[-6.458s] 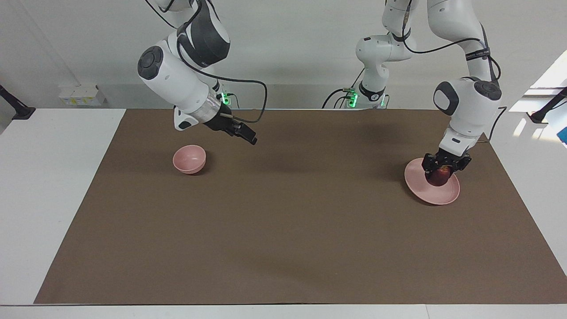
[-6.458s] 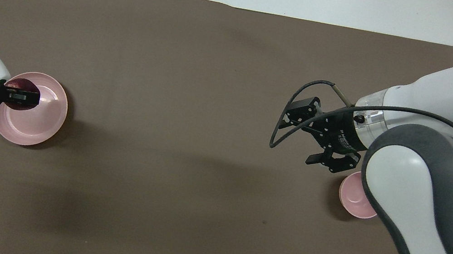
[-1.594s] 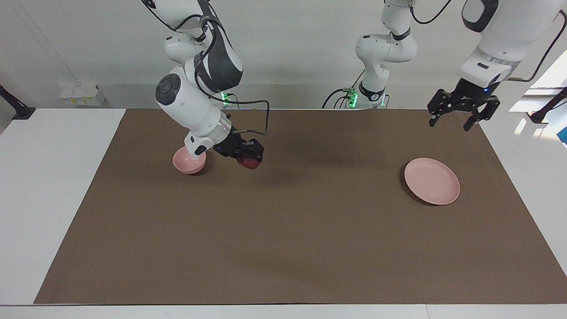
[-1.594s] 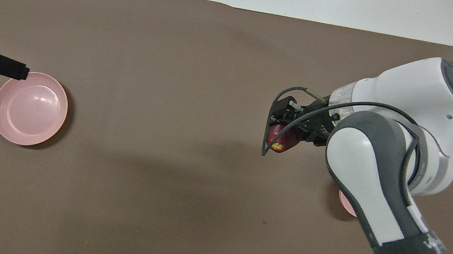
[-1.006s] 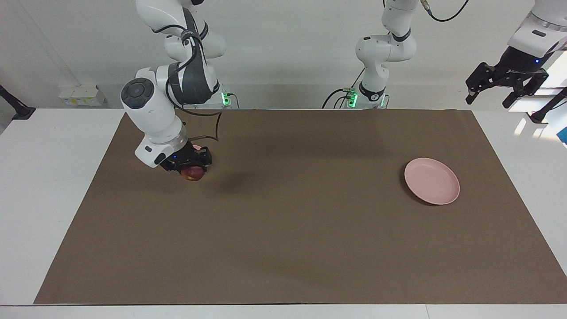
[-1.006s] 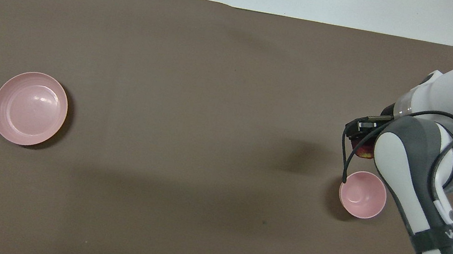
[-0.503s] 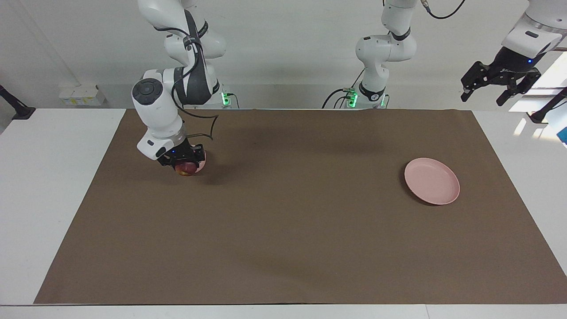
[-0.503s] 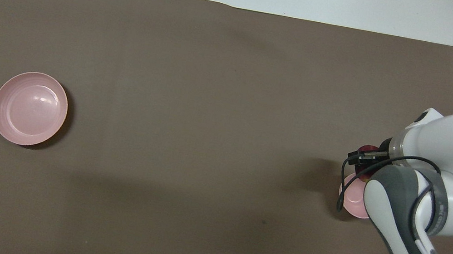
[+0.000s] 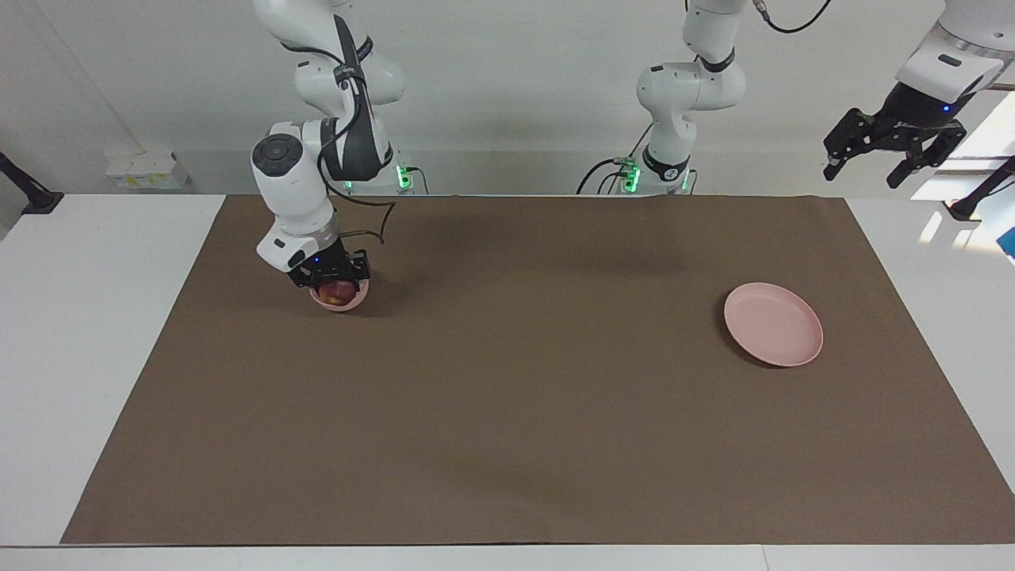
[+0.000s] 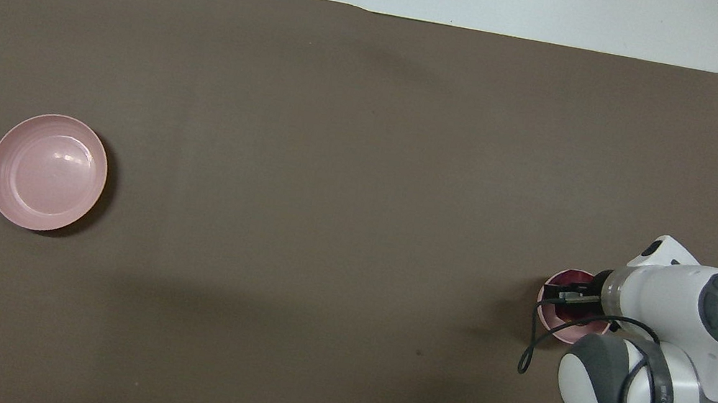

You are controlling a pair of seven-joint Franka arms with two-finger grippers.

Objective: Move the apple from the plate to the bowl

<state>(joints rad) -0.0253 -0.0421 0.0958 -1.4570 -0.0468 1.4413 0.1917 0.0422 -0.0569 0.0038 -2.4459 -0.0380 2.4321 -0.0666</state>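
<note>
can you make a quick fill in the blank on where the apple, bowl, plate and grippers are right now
The apple sits low in the ____, between the right gripper's fingers.
The plate has ____ on it.
The left gripper, raised past the mat's edge, holds ____.
The plate lies toward the ____ arm's end.

Missing words: bowl; nothing; nothing; left

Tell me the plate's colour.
Pale pink all over; the plate shows best in the overhead view.

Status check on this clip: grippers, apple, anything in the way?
Right gripper shut on apple, down at the bowl. Left gripper open, waiting high past the plate, which lies bare. Nothing in the way.
</note>
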